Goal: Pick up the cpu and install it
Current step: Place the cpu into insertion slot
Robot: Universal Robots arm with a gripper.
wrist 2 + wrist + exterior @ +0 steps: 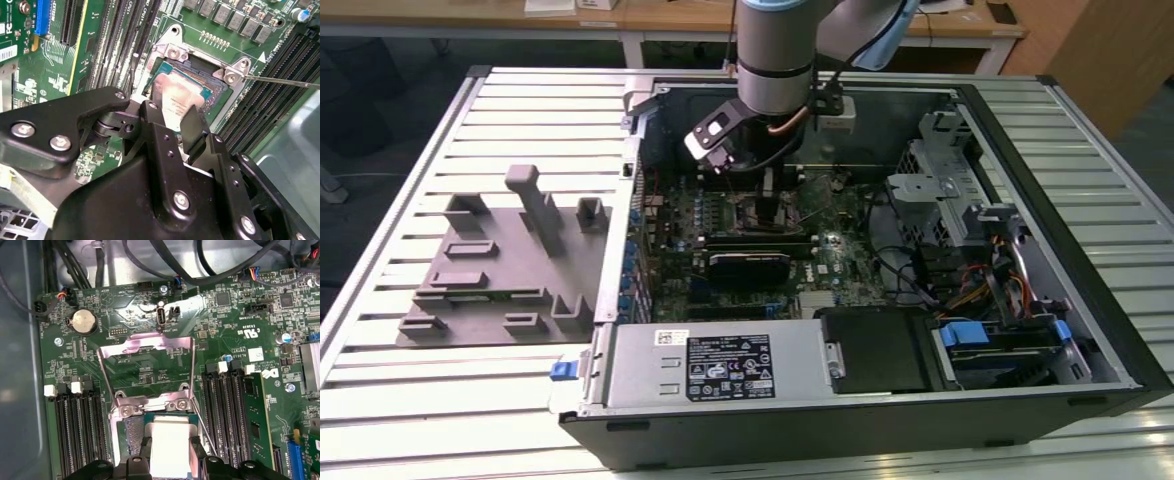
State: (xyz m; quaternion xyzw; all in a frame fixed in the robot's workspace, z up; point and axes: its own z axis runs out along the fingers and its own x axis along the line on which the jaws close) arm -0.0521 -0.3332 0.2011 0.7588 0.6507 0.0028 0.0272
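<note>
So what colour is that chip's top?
Silvery-grey; the cpu shows best in the first wrist view.

Diffuse overhead light evenly brightens the table [400, 150] in the exterior view, my arm [774, 60] shades the case [881, 130] interior below it, and in the first wrist view glare whitens the cpu [170, 445] and streaks the load plate [145, 345].

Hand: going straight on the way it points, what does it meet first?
The hand points down at the green motherboard. The small flat silvery-grey square cpu it grips would meet the open silvery metal-framed socket first. Whether any gap lies between them is unclear.
</note>
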